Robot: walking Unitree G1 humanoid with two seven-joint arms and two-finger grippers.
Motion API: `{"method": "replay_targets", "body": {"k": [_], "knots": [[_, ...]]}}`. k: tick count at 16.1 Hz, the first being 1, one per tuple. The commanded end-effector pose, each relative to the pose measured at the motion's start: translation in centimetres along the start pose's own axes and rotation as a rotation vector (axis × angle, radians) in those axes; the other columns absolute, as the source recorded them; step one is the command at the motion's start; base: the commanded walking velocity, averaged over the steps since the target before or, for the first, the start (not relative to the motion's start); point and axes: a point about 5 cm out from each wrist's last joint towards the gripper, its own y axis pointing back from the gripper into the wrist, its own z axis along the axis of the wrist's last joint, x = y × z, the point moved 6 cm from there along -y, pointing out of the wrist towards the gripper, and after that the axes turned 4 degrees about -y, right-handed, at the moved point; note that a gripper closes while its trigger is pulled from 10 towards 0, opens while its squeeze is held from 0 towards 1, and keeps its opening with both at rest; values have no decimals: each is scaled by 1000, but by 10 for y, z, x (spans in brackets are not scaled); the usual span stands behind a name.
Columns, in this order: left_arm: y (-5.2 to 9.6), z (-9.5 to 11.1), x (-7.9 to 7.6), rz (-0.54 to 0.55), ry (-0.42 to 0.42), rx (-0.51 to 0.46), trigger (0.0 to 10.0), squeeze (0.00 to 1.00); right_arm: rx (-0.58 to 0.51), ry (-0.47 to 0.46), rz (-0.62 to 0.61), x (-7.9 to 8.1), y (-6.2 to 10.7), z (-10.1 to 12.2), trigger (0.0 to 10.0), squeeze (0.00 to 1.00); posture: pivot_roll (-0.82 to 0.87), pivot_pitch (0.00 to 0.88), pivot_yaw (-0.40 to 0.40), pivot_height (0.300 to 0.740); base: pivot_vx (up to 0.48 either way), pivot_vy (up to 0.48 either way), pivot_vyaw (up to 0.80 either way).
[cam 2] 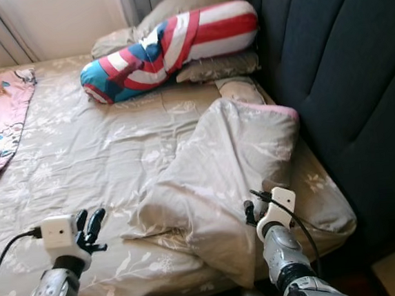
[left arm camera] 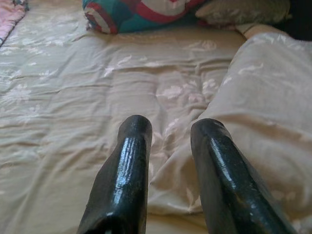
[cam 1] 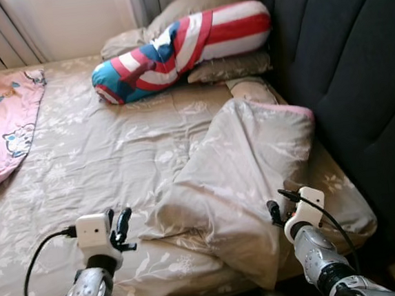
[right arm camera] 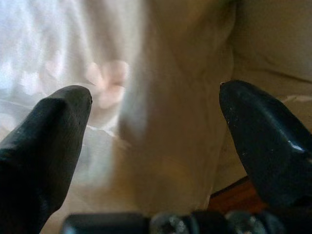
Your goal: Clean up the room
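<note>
The left gripper (cam 1: 119,225) is seen at lower left, fingers slightly parted, holding nothing, above the bed sheet (cam 1: 101,156); the right gripper (right arm camera: 156,105) is spread wide around a fold of the crumpled duvet (cam 1: 240,165) at lower centre-right; a striped bolster (cam 1: 182,47) lies at top centre.

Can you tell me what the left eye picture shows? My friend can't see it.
A beige flowered quilt lies folded back on a bed, with the robot's left gripper and right gripper at its near edge. A red, white and blue bolster lies against beige pillows by the dark headboard.
</note>
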Motion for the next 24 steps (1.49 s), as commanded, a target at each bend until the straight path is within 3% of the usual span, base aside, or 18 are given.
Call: {"method": "replay_targets", "body": {"k": [1,6,12,17,18,19,24], "knots": [[5,0,1,-8,1,11,10000,0,61,-30,17,3,1,-15,10000,0,92,200,16,651,0,0,0],[16,4,4,-29,-30,32,10000,0,116,-57,56,10,4,-31,10000,0,130,238,47,651,0,0,0],[32,6,4,-39,-44,66,10000,0,152,-52,32,2,7,-43,10000,0,158,284,67,651,0,0,0],[37,20,4,-46,-65,55,10000,0,139,-77,94,19,6,-40,10000,0,185,328,80,651,0,0,0],[38,24,4,-46,-67,50,10000,0,143,-71,102,21,6,-41,1412,0,188,338,80,651,0,0,0],[38,25,4,-46,-67,49,10000,0,148,-65,109,23,6,-41,0,0,188,338,80,651,0,0,0],[37,27,1,-49,-65,55,10000,0,175,-23,116,26,8,-49,0,0,174,346,74,651,0,0,0]]}}
